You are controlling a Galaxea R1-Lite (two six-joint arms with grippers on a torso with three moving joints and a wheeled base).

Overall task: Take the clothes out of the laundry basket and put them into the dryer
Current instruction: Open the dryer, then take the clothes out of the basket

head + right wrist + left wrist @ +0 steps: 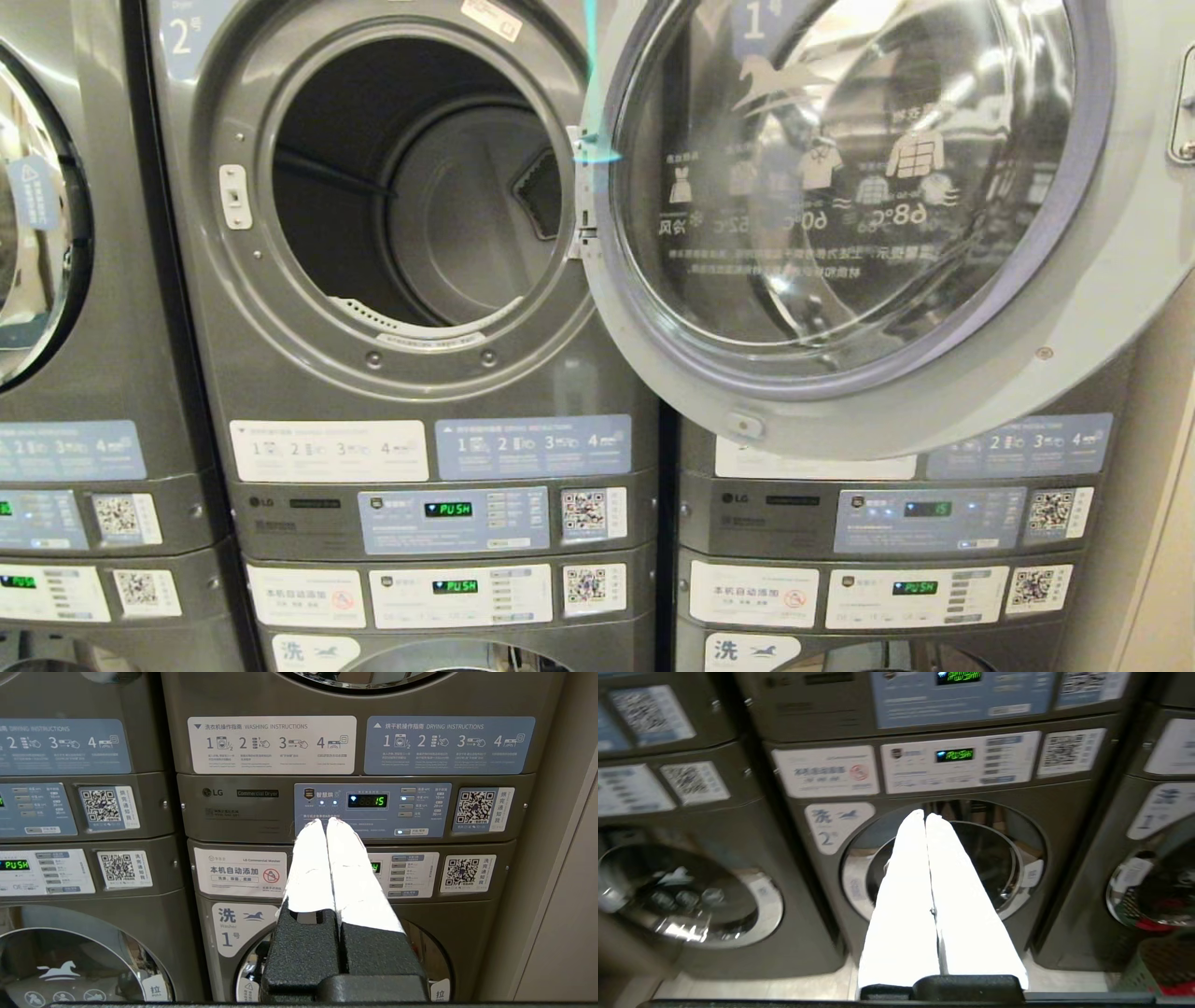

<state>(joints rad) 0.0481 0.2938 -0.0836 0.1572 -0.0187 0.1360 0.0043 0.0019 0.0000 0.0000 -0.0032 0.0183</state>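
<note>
The dryer (215, 308) marked "2" stands open in the head view. Its round glass door (1074, 308) is swung out to the right, covering the machine marked "1". The drum (467, 215) looks dark, and no clothes show in the part I can see. The dark green laundry basket (1153, 966) shows only as a corner on the floor in the left wrist view, with a bit of red cloth (1176, 990) at it. My left gripper (924, 816) is shut on nothing, low in front of the washer door marked "2". My right gripper (326, 821) is shut and empty.
A third stacked machine (56, 280) stands at the left. Control panels with lit green displays (448, 510) run below the dryers. The washer doors (1017, 858) are closed. A pale wall (560, 905) borders the machines on the right.
</note>
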